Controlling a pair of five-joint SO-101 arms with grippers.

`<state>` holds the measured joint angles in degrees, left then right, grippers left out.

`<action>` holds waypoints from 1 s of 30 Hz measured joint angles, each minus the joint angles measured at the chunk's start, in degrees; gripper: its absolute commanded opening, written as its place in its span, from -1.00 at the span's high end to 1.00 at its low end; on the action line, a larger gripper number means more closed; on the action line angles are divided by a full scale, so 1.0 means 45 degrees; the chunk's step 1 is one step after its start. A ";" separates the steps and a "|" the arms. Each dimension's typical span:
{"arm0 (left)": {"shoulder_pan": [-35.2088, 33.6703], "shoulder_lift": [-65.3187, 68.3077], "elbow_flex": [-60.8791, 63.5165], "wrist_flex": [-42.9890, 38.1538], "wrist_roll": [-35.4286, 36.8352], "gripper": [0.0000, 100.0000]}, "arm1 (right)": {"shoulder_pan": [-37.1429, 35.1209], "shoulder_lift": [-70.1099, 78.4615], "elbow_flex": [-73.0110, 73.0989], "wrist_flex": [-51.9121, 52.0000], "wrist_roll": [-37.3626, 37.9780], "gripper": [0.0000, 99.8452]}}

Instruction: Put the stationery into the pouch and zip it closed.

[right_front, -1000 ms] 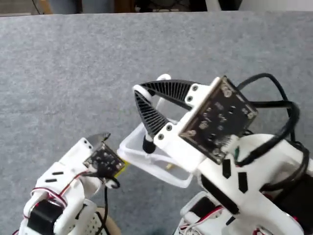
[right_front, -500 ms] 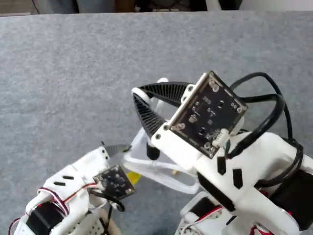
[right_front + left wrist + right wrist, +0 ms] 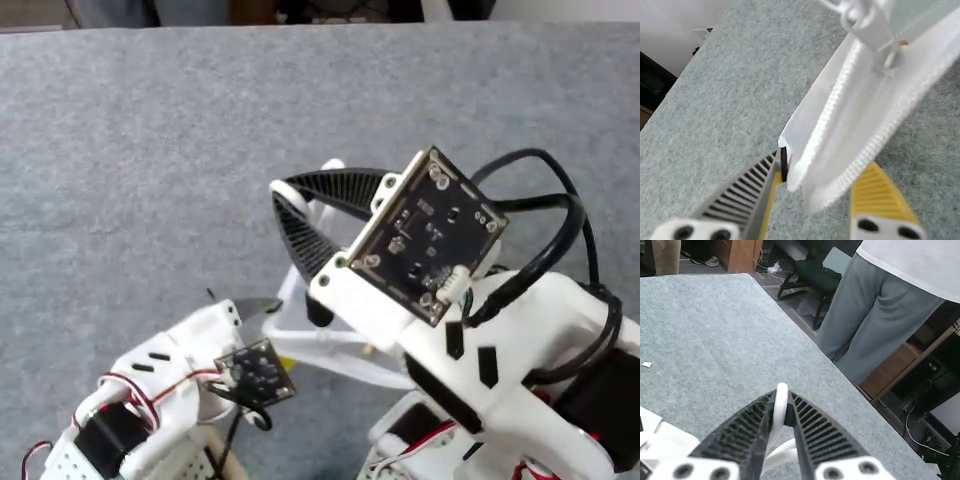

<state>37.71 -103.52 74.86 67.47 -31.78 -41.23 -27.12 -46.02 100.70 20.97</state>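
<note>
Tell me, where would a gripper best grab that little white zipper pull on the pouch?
Probably by the flat tab of the zipper pull, beyond its small ring. The tab sticks out clear of the teeth of the pouch, so come in from its free end and pinch its two broad faces.

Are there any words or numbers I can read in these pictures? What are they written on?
No text can be read anywhere.
The right arm's circuit board has tiny white marks, too small to read.
The left arm's circuit board is too small to read as well.
The clear pouch shows no print.
The grey table shows no print.
</note>
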 measured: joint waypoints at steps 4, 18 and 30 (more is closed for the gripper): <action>0.0039 0.0000 0.0000 0.0000 -0.0020 0.67 | 0.0000 0.0000 0.0000 0.0000 0.0000 0.98; 0.0176 0.0078 0.0020 -0.1192 -0.0059 0.94 | 0.0000 0.0000 0.0000 0.0000 0.0000 0.98; 0.0098 0.0078 -0.1954 0.0098 0.0860 0.94 | 0.2598 -0.0410 0.0000 0.0000 0.0078 0.98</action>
<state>38.15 -103.16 66.07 67.91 -27.91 -29.54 -28.97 -46.02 100.70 21.32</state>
